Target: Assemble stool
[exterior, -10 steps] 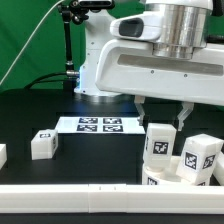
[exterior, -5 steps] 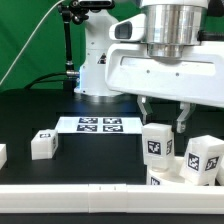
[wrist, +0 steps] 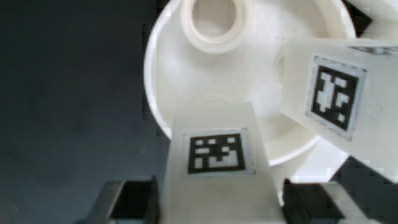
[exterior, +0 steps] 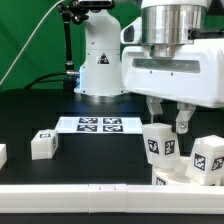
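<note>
Work looks about half done: the gripper [exterior: 167, 122] squeezes one leg [exterior: 160, 146] standing on the seat [exterior: 168, 180] at the exterior view's right, a second leg [exterior: 208, 160] is beside it, and loose legs [exterior: 42, 144] wait.

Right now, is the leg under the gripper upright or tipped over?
Upright. In the exterior view the leg stands on end at the seat, its tagged face vertical.

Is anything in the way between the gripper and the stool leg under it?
Nothing visible does. The gripper is closed on the leg, with no gap between. The other leg stands beside it, towards the exterior view's right, out of the way.
</note>
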Controlling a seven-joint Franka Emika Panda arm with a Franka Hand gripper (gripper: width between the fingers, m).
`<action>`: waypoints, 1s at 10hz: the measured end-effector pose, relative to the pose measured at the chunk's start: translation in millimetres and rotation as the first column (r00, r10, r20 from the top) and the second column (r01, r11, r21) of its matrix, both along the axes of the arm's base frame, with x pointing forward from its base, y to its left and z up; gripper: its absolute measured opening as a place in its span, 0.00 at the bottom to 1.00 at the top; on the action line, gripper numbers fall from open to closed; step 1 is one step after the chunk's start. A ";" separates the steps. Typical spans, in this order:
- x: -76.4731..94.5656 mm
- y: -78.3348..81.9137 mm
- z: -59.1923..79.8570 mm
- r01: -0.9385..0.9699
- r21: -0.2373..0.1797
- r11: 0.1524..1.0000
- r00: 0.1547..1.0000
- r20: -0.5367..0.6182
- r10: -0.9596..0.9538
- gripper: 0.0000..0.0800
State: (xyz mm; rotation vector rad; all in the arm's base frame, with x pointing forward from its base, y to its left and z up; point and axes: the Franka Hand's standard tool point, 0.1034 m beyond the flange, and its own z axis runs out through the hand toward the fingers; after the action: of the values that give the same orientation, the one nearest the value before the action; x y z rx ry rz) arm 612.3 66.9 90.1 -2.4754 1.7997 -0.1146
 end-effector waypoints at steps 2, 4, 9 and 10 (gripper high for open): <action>0.1 5.1 0.3 0.129 0.025 0.991 0.992 -0.003 -0.129 0.42; 0.8 7.7 0.4 0.299 0.062 0.952 0.954 -0.011 -0.298 0.42; 1.2 7.9 0.3 0.594 0.125 0.795 0.804 -0.061 -0.591 0.42; 1.0 8.2 -0.1 0.590 0.124 0.798 0.807 -0.061 -0.588 0.51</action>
State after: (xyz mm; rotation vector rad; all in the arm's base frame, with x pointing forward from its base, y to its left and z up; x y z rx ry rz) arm 613.3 75.1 90.0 -1.7421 2.4306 0.0013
